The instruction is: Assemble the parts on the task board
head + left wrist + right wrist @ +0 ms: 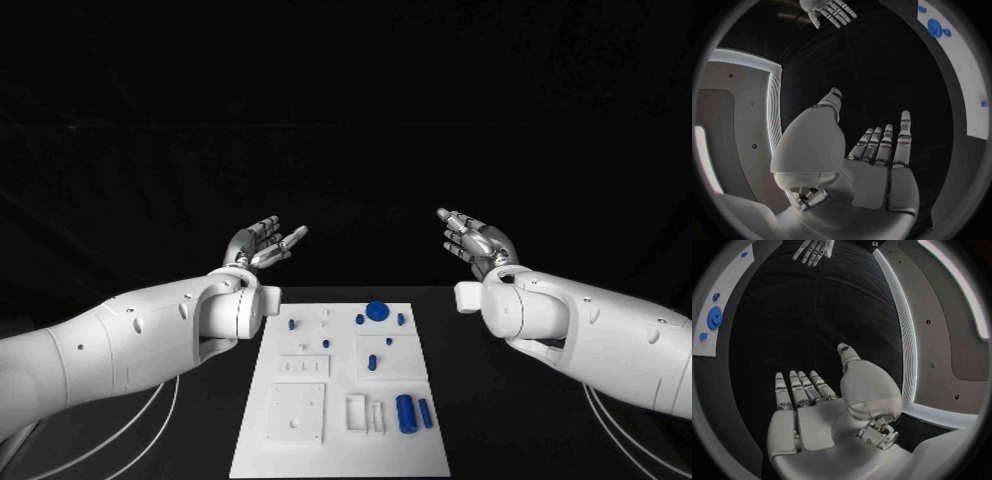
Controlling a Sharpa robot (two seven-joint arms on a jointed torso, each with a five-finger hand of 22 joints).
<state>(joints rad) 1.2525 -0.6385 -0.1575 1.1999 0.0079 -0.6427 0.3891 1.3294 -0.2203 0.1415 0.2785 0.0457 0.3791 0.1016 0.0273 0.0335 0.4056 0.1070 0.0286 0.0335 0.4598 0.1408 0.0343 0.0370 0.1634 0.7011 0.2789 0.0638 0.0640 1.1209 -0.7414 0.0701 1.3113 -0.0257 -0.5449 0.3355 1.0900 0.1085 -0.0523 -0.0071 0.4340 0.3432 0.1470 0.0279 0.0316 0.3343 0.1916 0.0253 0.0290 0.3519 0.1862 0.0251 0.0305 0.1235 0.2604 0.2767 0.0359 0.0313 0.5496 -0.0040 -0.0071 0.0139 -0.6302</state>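
Note:
The white task board [274, 440] lies on the black table in front of me. Small blue parts lie on it: a round disc [378, 311] at its far end, a pair of cylinders [413, 412] near its front right, and several small pegs [293, 324] between. My left hand [264, 243] hovers beyond the board's far left corner, palm facing me, fingers spread, holding nothing. My right hand [475, 238] mirrors it beyond the far right corner, also empty. The left wrist view shows my left hand [873, 165] flat and open, the board [967, 95] and disc [934, 27] off to its side.
Black table surface surrounds the board on all sides. In the right wrist view my right hand [811, 410] is flat and empty, with the board's edge [726, 285] and the blue disc [714, 318] to one side and my left hand [814, 250] across from it.

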